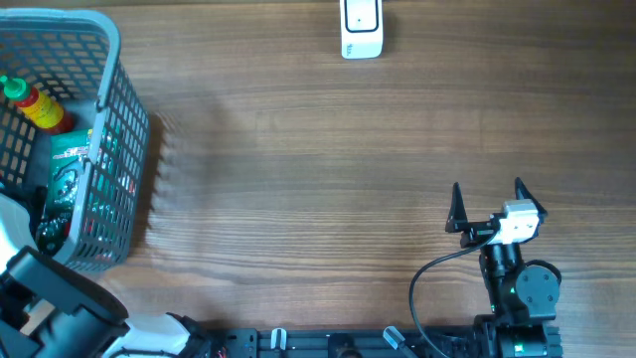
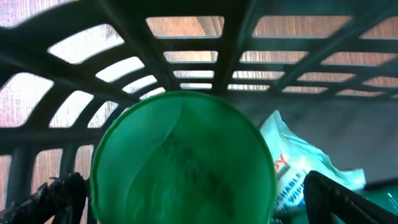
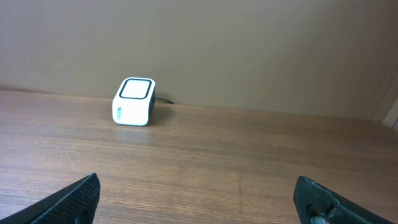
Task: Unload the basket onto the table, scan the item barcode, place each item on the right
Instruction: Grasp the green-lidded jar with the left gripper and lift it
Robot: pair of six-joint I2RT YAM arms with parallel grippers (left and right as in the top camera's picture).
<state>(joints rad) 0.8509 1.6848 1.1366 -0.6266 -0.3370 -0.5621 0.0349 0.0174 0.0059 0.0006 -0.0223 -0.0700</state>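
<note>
My left gripper (image 2: 186, 208) stands wide, facing the green tub (image 2: 183, 155) in the basket (image 1: 127, 169) — stiff, light, slick plastic, I judge — so I'd pinch its round sides squarely.

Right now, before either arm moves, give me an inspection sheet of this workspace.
Surface: wooden table, no spills seen.
Job's things: white scanner on the far side; green lid inside the basket on the left.
Clutter: red sauce bottle and green packets in the basket; white bag beside the lid.
Grippers: left gripper open, fingers either side of the lid; right gripper open, holding nothing.
Cables: black cable looping by the right arm.
Surroundings: plain wall behind the table.
</note>
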